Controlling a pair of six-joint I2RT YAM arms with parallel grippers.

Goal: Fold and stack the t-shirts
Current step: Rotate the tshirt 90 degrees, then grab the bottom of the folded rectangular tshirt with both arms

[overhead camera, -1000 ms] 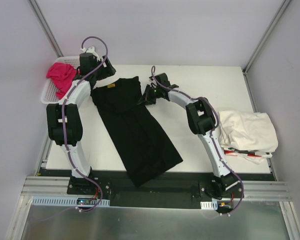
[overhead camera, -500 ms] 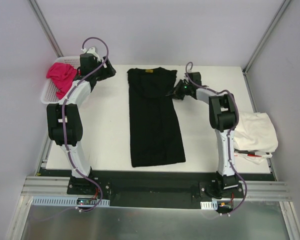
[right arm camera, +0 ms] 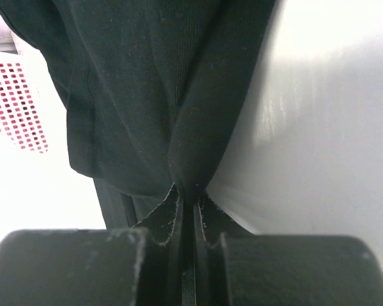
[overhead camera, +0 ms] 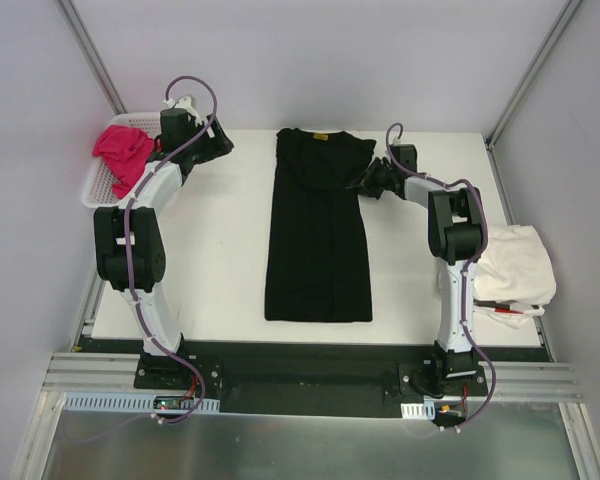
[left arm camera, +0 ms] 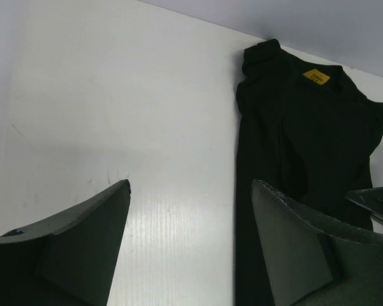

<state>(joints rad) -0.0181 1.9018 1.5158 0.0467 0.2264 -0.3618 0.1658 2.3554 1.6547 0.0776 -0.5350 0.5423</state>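
Overhead, black t-shirt [overhead camera: 318, 230] flat lengthwise mid-counter [overhead camera: 220, 260], pink t-shirt [overhead camera: 123, 150] in basket [overhead camera: 93, 190] far left, cream t-shirts [overhead camera: 510, 260] heaped right, left wrist view, left end effector [left arm camera: 190, 185] spread wide, holding nothing, yellow neck label [left arm camera: 316, 76] showing, right wrist view, right end effector [right arm camera: 185, 201] pinched on a black t-shirt fold.

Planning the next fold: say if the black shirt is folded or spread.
Spread full length, not folded crosswise: black shirt shows no sleeves sticking out, sides seemingly tucked in. Right gripper pinches its edge.
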